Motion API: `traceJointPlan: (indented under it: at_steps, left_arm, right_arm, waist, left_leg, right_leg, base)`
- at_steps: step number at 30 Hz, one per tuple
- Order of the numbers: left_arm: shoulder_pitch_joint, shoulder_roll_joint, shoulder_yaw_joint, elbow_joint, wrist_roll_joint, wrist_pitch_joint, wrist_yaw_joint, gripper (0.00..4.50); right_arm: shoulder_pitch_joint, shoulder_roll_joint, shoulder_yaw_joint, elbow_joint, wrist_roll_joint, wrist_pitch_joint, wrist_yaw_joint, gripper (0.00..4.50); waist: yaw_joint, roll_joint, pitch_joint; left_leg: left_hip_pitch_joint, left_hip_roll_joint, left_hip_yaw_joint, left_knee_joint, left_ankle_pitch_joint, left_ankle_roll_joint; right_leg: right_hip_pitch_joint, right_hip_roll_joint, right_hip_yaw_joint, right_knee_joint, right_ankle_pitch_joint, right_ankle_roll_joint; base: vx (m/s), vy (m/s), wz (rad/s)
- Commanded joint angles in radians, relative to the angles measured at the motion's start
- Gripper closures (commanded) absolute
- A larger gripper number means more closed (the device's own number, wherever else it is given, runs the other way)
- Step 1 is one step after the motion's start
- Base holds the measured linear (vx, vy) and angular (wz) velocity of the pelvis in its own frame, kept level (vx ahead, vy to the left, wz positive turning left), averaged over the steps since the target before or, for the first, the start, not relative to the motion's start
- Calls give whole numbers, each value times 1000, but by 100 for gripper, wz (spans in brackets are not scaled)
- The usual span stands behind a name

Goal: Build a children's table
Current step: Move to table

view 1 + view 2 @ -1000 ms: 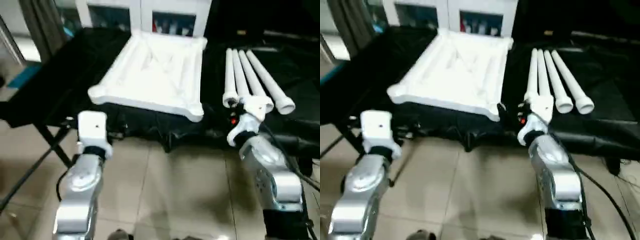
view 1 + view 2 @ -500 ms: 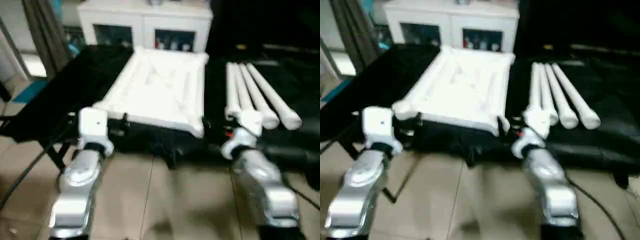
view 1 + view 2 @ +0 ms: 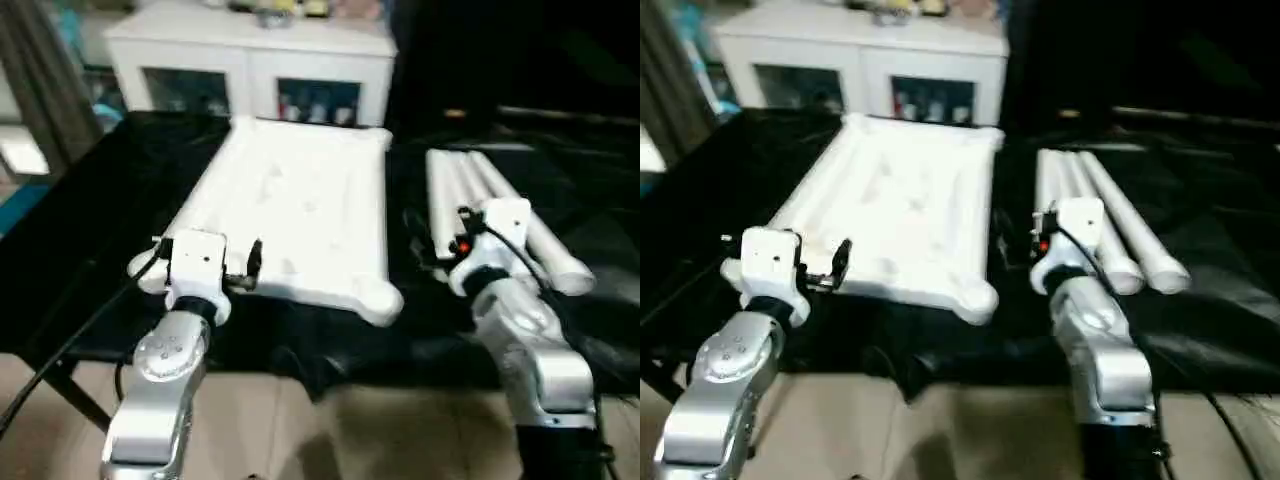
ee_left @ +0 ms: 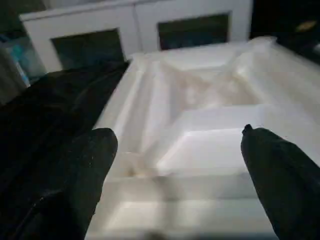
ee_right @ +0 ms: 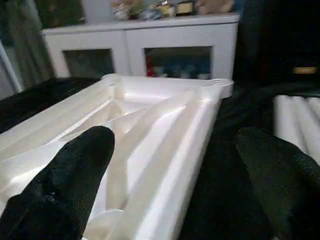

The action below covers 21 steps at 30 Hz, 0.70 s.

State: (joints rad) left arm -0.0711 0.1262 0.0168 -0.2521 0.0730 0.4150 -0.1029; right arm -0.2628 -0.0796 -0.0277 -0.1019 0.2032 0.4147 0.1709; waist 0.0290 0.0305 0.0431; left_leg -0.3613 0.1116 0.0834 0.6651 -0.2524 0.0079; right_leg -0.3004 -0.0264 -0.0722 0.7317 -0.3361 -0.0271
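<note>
At the near edge of the black-draped counter, the left gripper hangs with its jaws spread wide and nothing between them, its two black fingers reaching over the near left corner of the children's table top. The right gripper is likewise released and empty, poised at the near edge between the top's near right corner and the legs.

The children's table lies in parts. Its white top rests upside down on the middle of the counter, ribbed underside up, with rounded sockets at the corners; its near right corner reaches the counter's near edge, its far edge points toward the far edge. The white tube legs lie side by side on the right part of the counter, just beside the top but apart from it, their thicker ends toward the near edge.

Beyond the counter's far edge stands a white cabinet with glass doors, small things on top of it.
</note>
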Motion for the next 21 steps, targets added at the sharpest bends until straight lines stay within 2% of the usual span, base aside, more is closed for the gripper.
traceJointPlan:
  at_steps: [1,2,3,4,5,6,7,8,9,10,11,12,13,14,15,16,17,18,19,20,21]
  left_arm:
    - [-14,-13,-30,-2,2,1,-12,0]
    - [-19,-12,-31,0,3,1,-14,0]
    - [-24,-11,-30,2,0,0,-16,0]
    - [-26,-10,-31,3,-2,1,-16,0]
    - [-31,-6,-31,5,-6,2,-15,0]
    - [-32,-5,-31,5,-7,2,-15,0]
    - [-35,-2,-29,8,-9,1,-17,0]
    - [-35,-2,-29,8,-10,1,-17,0]
    - [-38,1,-28,11,-10,0,-18,0]
    - [-41,3,-25,14,-12,-2,-20,0]
    - [-42,5,-22,17,-15,-4,-21,0]
    - [-45,5,-19,19,-16,-6,-23,0]
    - [-46,5,-18,20,-17,-8,-24,0]
    - [-48,5,-18,22,-17,-8,-25,0]
    - [-50,6,-19,23,-19,-10,-27,0]
    - [-52,7,-21,26,-21,-12,-29,0]
    - [-54,8,-25,28,-22,-15,-35,0]
    - [-54,8,-25,28,-22,-15,-35,0]
    - [-59,12,-30,34,-25,-23,-43,0]
    - [-59,12,-30,34,-25,-24,-44,0]
    - [-64,35,-50,32,-51,-23,-102,0]
  right_arm:
    - [7,-24,-26,3,0,-2,2,5]
    - [7,-25,-25,5,1,-2,5,5]
    - [9,-25,-23,7,3,-2,9,5]
    - [9,-24,-23,8,5,-3,10,5]
    - [9,-23,-22,10,7,-4,13,5]
    - [9,-23,-22,10,7,-4,14,5]
    - [10,-20,-19,8,12,-7,21,5]
    - [10,-20,-19,8,12,-7,21,5]
    - [9,-18,-16,7,16,-5,27,5]
    - [9,-16,-13,6,17,-5,30,5]
    - [9,-14,-10,6,17,-6,29,5]
    - [8,-13,-10,9,16,-7,27,5]
    - [8,-13,-10,12,15,-9,26,5]
    - [8,-16,-6,13,11,-12,26,5]
    - [7,-17,-5,13,9,-13,27,5]
    - [7,-16,-6,13,9,-13,28,5]
    - [7,-18,-7,10,10,-13,29,5]
    - [7,-18,-7,10,10,-13,29,5]
    - [5,-19,-9,7,12,-12,32,5]
    - [4,-19,-9,7,12,-12,32,5]
    - [3,-54,13,-11,16,-15,94,5]
  waist:
    - [-37,35,-66]
    - [-34,32,-60]
    - [-36,14,-58]
    - [-36,1,-51]
    - [-36,-30,-42]
    - [-8,-81,-57]
    - [24,-82,-54]
    - [28,-85,-58]
    - [37,-67,-59]
    - [35,-68,-57]
    - [43,-47,-42]
    - [44,-17,-42]
    - [44,-17,-42]
    - [11,34,-39]
    - [-13,47,-55]
    - [-30,43,-71]
    - [-28,43,-63]
    - [-28,43,-63]
    - [-30,29,-54]
    - [-33,18,-61]
    - [-24,-38,-52]
  left_leg:
    - [147,160,-148,-142,-298,195]
    - [133,140,-124,-140,-195,253]
    - [123,138,-91,-150,-147,299]
    - [112,135,-70,-157,-153,305]
    - [82,91,-24,-159,-229,272]
    - [35,-4,36,-75,-291,197]
    - [-9,-20,17,54,-162,137]
    - [-50,-21,5,79,-45,76]
    - [-53,-19,-2,75,-7,54]
    - [-67,-13,-3,75,14,44]
    - [-57,10,-3,34,75,33]
    - [-51,42,-1,-34,93,50]
    - [-51,42,-1,-34,93,50]
    - [21,114,-41,-142,-140,56]
    - [98,153,-96,-156,-209,86]
    - [156,184,-150,-159,-257,186]
    - [147,173,-138,-145,-207,258]
    - [147,173,-138,-145,-207,258]
    - [133,154,-102,-148,-110,337]
    - [143,151,-95,-144,-85,352]
    - [82,67,-14,-113,-90,298]
  right_leg:
    - [-115,-27,5,11,-18,59]
    - [-131,-28,3,21,35,89]
    - [-144,-38,8,11,102,89]
    - [-145,-46,15,-6,139,74]
    - [-109,-73,40,-92,181,27]
    - [-11,-141,131,-195,-43,-9]
    - [51,-239,210,-250,-329,-110]
    - [80,-207,187,-232,-377,-131]
    - [79,-202,180,-229,-349,-153]
    - [86,-195,175,-228,-301,-185]
    - [63,-169,129,-249,-283,-259]
    - [59,-136,86,-244,-312,-246]
    - [59,-136,86,-244,-312,-246]
    - [21,-38,9,-188,-282,-141]
    - [-38,-17,-3,-108,-195,-117]
    - [-91,-28,3,-29,-87,-50]
    - [-122,-33,8,1,-23,19]
    - [-122,-33,8,1,-23,19]
    - [-145,-44,9,7,57,70]
    - [-154,-54,17,-7,87,68]
    - [-99,-102,69,-133,218,7]
  base:
    - [183,55,4]
    - [158,22,-1]
    - [158,22,-1]
    - [153,-37,1]
    - [73,-36,-1]
    - [143,-114,0]
    - [153,-111,3]
    - [235,-157,0]
    - [166,-79,-1]
    - [159,-55,-2]
    - [148,5,5]
    - [148,5,5]
    - [156,65,4]
    - [85,50,1]
    - [183,111,-4]
    - [185,98,-2]
    - [267,132,-1]
    - [169,72,4]
    - [141,47,0]
    - [127,-14,3]
    - [127,-14,3]
